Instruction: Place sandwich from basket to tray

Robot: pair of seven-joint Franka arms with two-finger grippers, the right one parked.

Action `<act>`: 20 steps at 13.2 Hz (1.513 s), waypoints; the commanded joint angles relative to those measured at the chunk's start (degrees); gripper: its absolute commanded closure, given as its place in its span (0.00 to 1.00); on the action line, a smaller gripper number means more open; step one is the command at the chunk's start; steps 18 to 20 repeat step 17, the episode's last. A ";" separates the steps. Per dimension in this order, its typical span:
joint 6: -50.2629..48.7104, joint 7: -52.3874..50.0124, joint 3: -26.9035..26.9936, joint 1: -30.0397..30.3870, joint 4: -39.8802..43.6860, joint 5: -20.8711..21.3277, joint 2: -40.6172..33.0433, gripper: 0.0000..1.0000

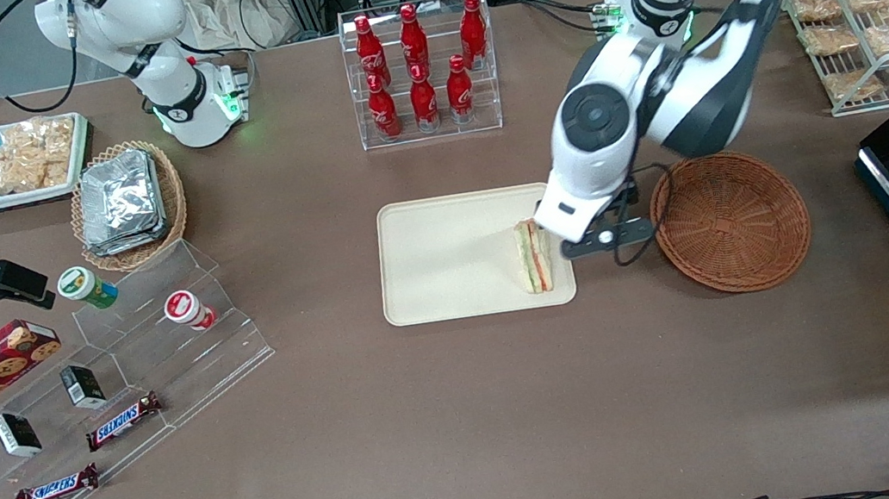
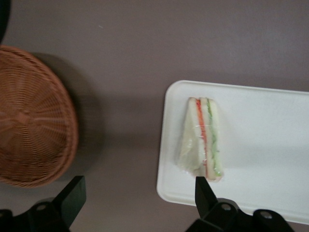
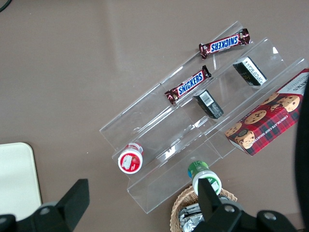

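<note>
Standing on edge on the tray (image 1: 446,258), the sandwich (image 1: 534,255) is a clear-wrapped wedge w/ pale bread, red & green filling stripes, near the tray's rim at the working arm's end. Tray: smooth cream, rounded corners. Gripper (image 2: 137,193) hangs above gap between tray and basket, fingers spread, holding nothing. Round brown woven wicker basket (image 1: 732,219) sits beside tray on counter (image 1: 468,420).

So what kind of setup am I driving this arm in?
Likely a lab bench staged as a snack shop: cola bottles in a clear rack, Snickers bars on acrylic steps. The gripper hangs open beside the sandwich on the tray.
</note>
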 commanded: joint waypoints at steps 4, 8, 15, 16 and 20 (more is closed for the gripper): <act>-7.32 13.59 13.91 0.13 -3.21 -10.06 -14.84 0.00; -7.86 25.45 28.67 -2.59 -6.90 -11.04 -22.76 0.00; -14.36 31.18 34.95 -4.45 -1.82 -10.68 -23.13 0.00; -14.71 31.10 34.86 -4.45 -0.94 -10.77 -22.69 0.00; -15.15 31.27 34.86 -4.53 -0.58 -10.51 -22.42 0.00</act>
